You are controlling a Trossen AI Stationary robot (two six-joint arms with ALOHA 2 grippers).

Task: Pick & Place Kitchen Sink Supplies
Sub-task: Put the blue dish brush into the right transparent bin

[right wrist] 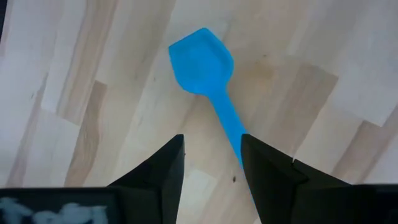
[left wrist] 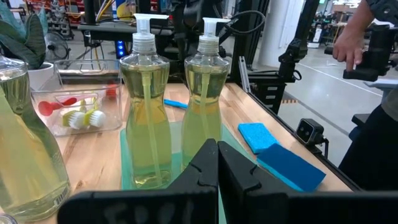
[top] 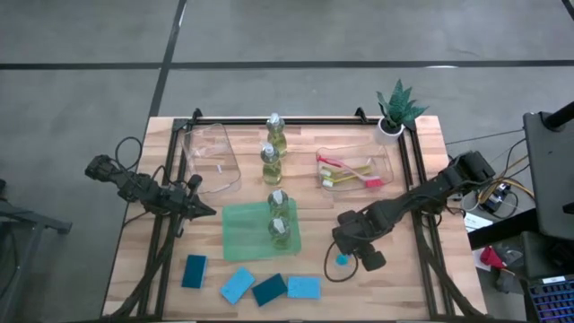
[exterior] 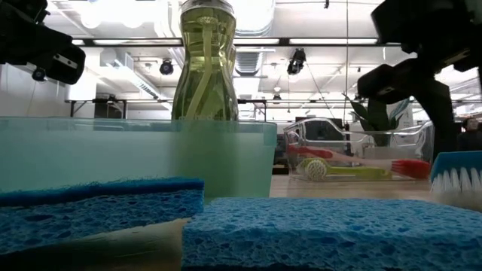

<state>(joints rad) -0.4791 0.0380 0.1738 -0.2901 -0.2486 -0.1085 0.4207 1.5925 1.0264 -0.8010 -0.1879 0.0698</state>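
A blue brush lies flat on the wood at the table's near right, its bristle head showing in the low view. My right gripper stands open just above it, pointing steeply down, with the handle running under one finger. Two bottles stand on the green mat, and two more stand behind them. Several blue sponges lie along the near edge. My left gripper waits shut at the left, left of the mat and level with its bottles. My right gripper comes at the blue brush from above, fingers across the handle. One finger covers the handle's lower part. Whether it touches the handle, I cannot tell.
A clear bin at the back right holds red and yellow brushes. Another clear bin lies at the back left. A small potted plant stands in the far right corner. A person's hand shows beyond the table.
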